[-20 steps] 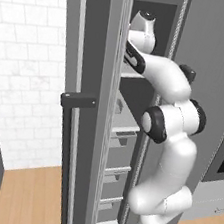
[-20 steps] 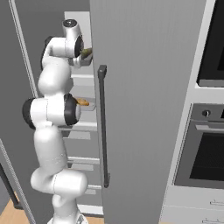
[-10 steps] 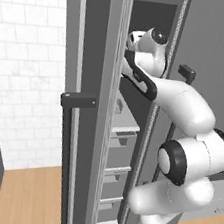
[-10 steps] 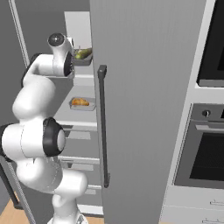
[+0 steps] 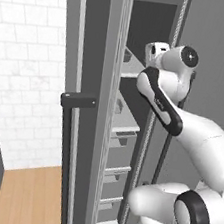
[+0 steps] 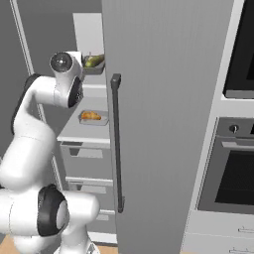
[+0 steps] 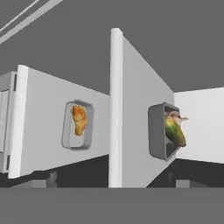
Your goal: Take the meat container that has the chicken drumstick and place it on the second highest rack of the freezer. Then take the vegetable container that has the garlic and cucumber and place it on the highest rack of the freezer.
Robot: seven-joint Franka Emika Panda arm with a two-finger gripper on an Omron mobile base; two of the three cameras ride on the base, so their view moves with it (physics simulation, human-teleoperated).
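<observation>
The freezer (image 6: 163,124) stands open. On its highest rack (image 6: 94,79) sits the vegetable container (image 6: 93,62) with the cucumber (image 7: 174,131) and the garlic (image 7: 176,115). One shelf down, on the second highest rack (image 6: 84,131), rests the meat container (image 6: 92,117) holding the chicken drumstick (image 7: 79,119). My gripper (image 7: 111,181) hangs in front of both shelves, open and empty, clear of the two trays. The hand view is rolled, so the racks run upright in it.
Grey drawers (image 6: 84,158) fill the freezer below the racks. The left door (image 5: 84,105) with its black handle (image 5: 77,100) stands close beside my arm. The right door's bar handle (image 6: 117,144) and an oven (image 6: 233,173) lie to the right.
My hand has drawn back out of the freezer from the top rack, and the elbow has swung low. The vegetable container stays on the highest rack. The jaws stay open.
</observation>
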